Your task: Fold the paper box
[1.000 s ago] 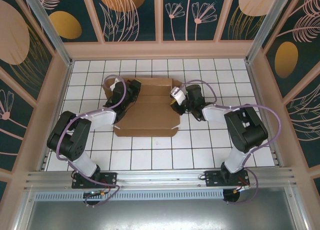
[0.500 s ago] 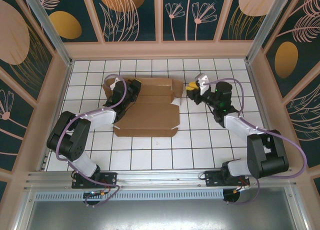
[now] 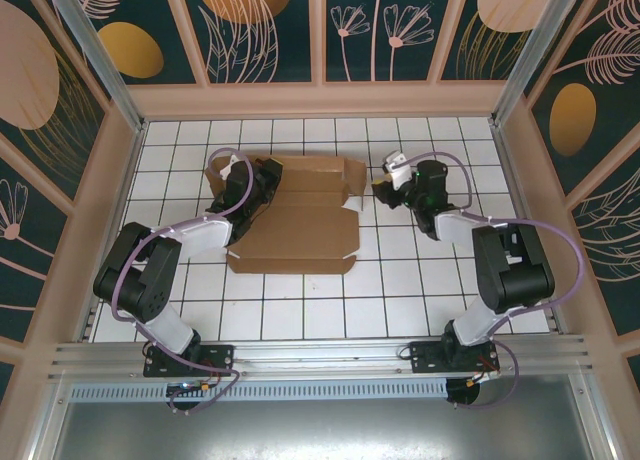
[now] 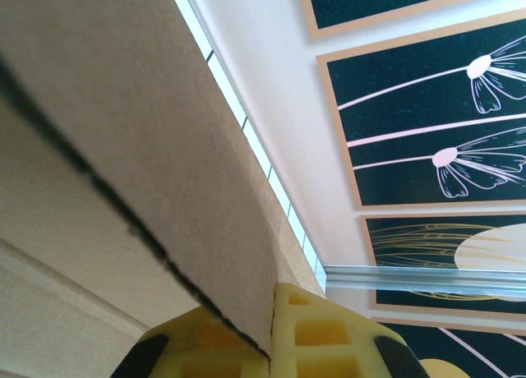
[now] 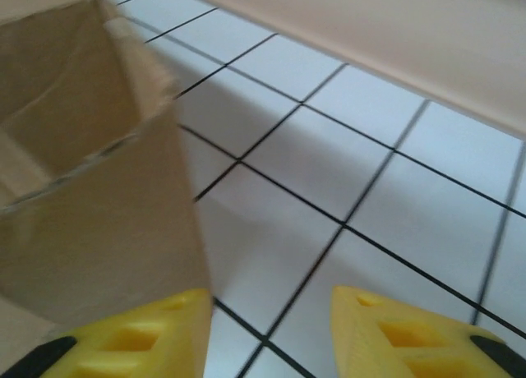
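Note:
The paper box (image 3: 295, 220) is a brown cardboard sheet, partly folded, lying mid-table with its back panel and side flaps raised. My left gripper (image 3: 262, 177) is at its back left corner, shut on a raised cardboard flap (image 4: 140, 156); in the left wrist view the flap's edge is pinched between the yellow fingers (image 4: 316, 333). My right gripper (image 3: 381, 186) hovers just right of the box's right flap (image 3: 352, 187), open. In the right wrist view the cardboard wall (image 5: 90, 197) stands beside the left fingertip (image 5: 156, 333), with bare tile between the jaws.
The white tiled table (image 3: 420, 270) is enclosed by pale-framed walls (image 3: 320, 100) with dark patterned panels at the back and both sides. The arms' bases sit on the metal rail (image 3: 320, 355) at the near edge.
My right gripper has left the box's right flap, its jaws widening, and now sits a little to the right of it. The left gripper and the box have stayed put.

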